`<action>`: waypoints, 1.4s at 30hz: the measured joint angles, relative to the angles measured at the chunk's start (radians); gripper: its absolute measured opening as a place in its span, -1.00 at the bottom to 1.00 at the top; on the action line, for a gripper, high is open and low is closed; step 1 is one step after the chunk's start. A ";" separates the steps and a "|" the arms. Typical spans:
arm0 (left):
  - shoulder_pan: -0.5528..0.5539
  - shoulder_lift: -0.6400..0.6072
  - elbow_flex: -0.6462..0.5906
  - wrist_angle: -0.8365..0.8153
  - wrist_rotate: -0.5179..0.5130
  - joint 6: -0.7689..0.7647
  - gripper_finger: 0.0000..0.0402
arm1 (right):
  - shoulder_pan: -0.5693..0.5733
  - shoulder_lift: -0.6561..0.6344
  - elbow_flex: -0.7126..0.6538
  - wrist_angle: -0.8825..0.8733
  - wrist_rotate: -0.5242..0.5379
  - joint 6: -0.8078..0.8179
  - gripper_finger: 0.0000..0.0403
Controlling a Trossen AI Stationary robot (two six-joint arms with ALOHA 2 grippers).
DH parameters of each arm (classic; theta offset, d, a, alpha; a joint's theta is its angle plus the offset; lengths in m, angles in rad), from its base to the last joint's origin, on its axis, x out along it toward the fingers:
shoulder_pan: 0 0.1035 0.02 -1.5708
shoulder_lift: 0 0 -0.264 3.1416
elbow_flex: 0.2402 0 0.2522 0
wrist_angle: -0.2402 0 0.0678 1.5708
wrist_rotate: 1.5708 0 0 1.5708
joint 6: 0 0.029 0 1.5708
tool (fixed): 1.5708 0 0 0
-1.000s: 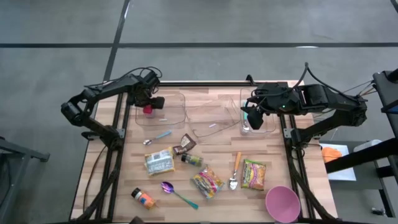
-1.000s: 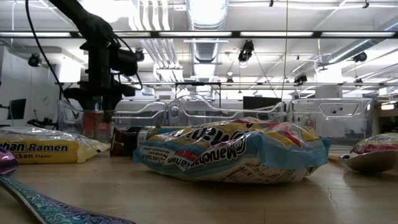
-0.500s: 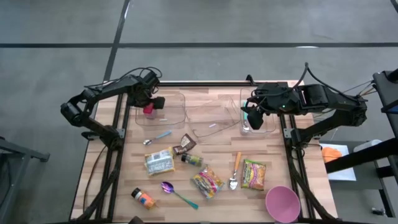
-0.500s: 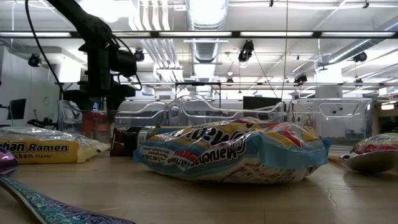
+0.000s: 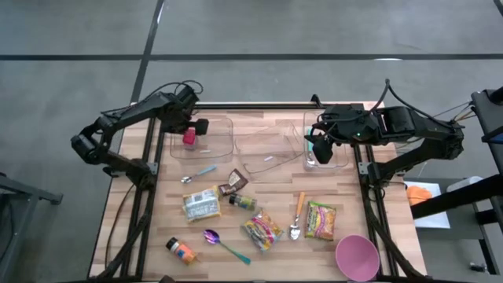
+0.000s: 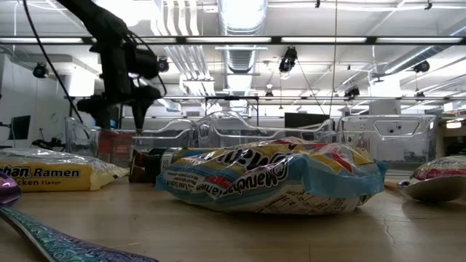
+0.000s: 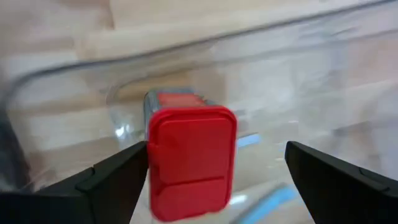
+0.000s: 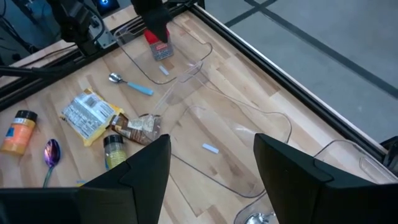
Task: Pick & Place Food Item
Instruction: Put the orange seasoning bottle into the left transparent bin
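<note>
Two pincers are up at the far side of the desk (image 5: 275, 189), each over a clear bin. The left pincer (image 5: 189, 126) hangs spread wide, gripping nothing, just above the red-capped container (image 5: 188, 139), which stands upright inside the left clear bin (image 5: 224, 141). From the wrist view the red cap (image 7: 191, 158) sits below and between the two dark fingers (image 7: 118, 177), touching neither. In the low view that pincer (image 6: 120, 105) is raised above the bin's rim.

The right pincer (image 5: 318, 145) waits over the right clear bin (image 5: 339, 157), its fingers (image 8: 140, 171) parted and empty. A middle clear bin (image 5: 271, 153) lies between the two pincers.

Nearer the front edge, well away from both pincers, lie a ramen packet (image 5: 201, 203), a blue noodle bag (image 5: 262, 229), a green snack bag (image 5: 321, 219), a purple spoon (image 5: 222, 241), a black-lidded orange jar (image 5: 181, 250) and a pink bowl (image 5: 357, 256).
</note>
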 joint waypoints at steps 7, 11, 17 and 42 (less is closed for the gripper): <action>-0.003 -0.188 0.052 -0.033 0.049 0.020 0.69 | 0.000 0.000 0.000 0.000 0.000 0.000 0.12; -0.026 -0.314 0.051 -0.035 0.135 0.031 0.32 | 0.000 0.000 0.000 0.000 0.001 0.000 0.12; -0.131 -0.450 0.051 -0.039 0.267 0.048 -0.26 | -0.003 0.000 0.000 0.000 0.001 0.000 0.12; -1.355 -0.450 -0.052 -0.104 0.126 -0.076 -0.43 | -0.002 -0.002 0.000 -0.001 0.002 0.053 0.12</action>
